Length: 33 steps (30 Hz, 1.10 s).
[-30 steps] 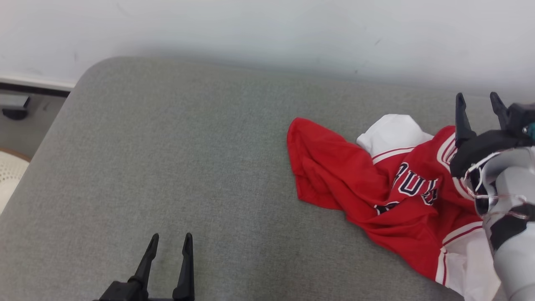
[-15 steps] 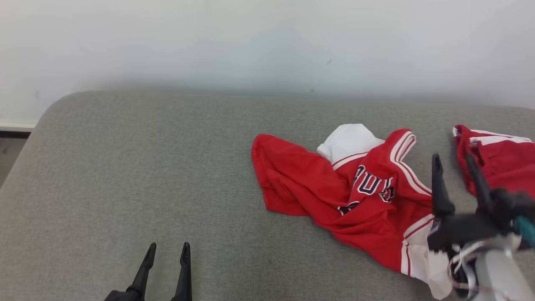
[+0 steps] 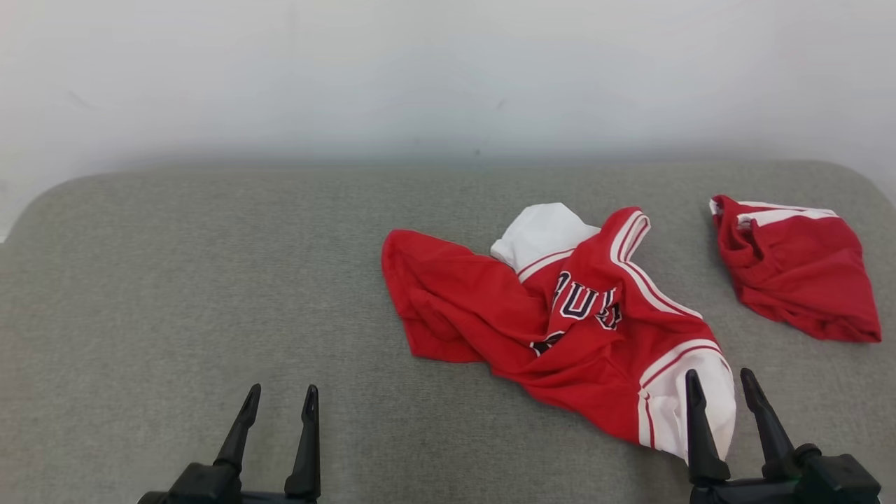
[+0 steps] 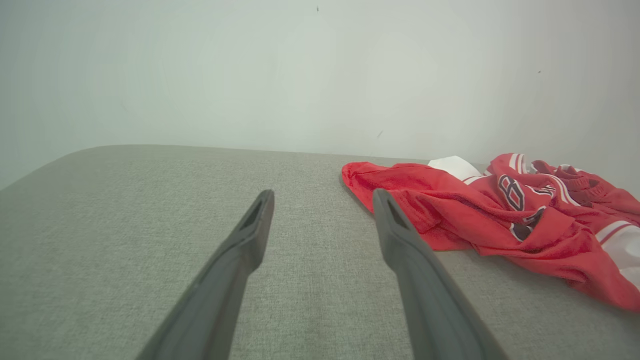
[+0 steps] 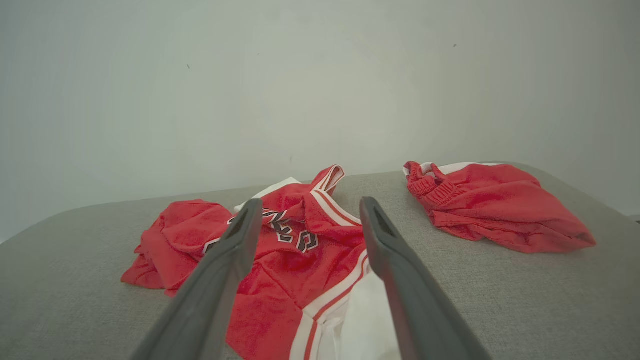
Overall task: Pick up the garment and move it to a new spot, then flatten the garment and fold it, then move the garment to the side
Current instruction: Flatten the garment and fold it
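A crumpled red and white jersey with dark lettering, the garment (image 3: 560,329) (image 4: 480,220) (image 5: 295,245), lies on the grey cushion (image 3: 210,294) right of centre. At the lower right my right gripper (image 3: 721,385) (image 5: 307,210) is open, its fingers empty, its tips just over the garment's near white corner. My left gripper (image 3: 280,399) (image 4: 322,200) stands open over bare cushion at the lower left, well left of the garment, and holds nothing.
A second red piece with white trim, a pair of shorts (image 3: 794,269) (image 5: 490,205), lies apart at the far right of the cushion. A pale wall (image 3: 448,70) runs along the cushion's back edge. Bare cushion spreads across the left half.
The head camera has swung right, bringing the shorts into view. My right gripper has drawn back from above the garment's far side to its near corner, still open. The garment lies as before.
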Tool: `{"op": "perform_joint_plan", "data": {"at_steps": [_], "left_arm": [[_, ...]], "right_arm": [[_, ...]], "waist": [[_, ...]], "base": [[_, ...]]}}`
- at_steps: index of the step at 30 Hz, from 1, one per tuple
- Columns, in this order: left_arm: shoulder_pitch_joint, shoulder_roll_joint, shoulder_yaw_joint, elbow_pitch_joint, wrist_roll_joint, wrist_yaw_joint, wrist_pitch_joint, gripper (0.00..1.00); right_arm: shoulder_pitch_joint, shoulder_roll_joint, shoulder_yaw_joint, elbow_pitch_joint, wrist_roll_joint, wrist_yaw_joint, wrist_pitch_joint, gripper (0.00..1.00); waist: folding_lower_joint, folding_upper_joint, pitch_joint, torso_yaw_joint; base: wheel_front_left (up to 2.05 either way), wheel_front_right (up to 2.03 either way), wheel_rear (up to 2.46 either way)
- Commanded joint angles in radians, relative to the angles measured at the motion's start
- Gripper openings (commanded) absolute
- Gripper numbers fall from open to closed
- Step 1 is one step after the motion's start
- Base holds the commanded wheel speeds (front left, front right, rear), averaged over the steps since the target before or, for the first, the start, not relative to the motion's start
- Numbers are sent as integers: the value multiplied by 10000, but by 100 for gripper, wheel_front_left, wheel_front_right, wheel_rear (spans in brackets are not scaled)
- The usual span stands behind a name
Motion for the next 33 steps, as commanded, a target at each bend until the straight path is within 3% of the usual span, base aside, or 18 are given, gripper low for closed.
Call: {"op": "perform_joint_plan", "data": {"at_steps": [1,11,23,29,31,32,33], "left_arm": [[-174,10,23,86,42,-44,-30,100],[-2025,351,-916,2208,339,-246,-30,100],[-4175,1165,-2719,5397,-498,-231,-32,100],[-4624,1320,-3295,6334,-923,-232,-30,100],[-4652,1299,-3418,6526,-1063,-234,-29,95],[-4747,1300,-3505,6594,-1134,-235,-27,69],[-4797,1290,-3602,6641,-1206,-236,-27,0]], "right_arm": [[45,10,-77,-92,87,13,-42,100],[-257,28,469,25,792,13,-43,100],[-762,31,1034,166,1121,13,-43,100],[-804,33,1085,174,1195,13,-43,100],[-781,30,1081,187,1197,13,-43,100],[-757,33,1071,190,1193,13,-43,100],[-739,33,1057,191,1190,13,-43,100]], "waist": [[1,1,159,-197],[1,1,667,-1193],[1,1,1389,-2618],[1,1,1468,-2861],[1,1,1448,-2860],[1,1,1430,-2842],[1,1,1410,-2807]], "base": [[0,0,0],[0,0,0],[0,0,0],[0,0,0],[0,0,0],[0,0,0],[0,0,0]]}}
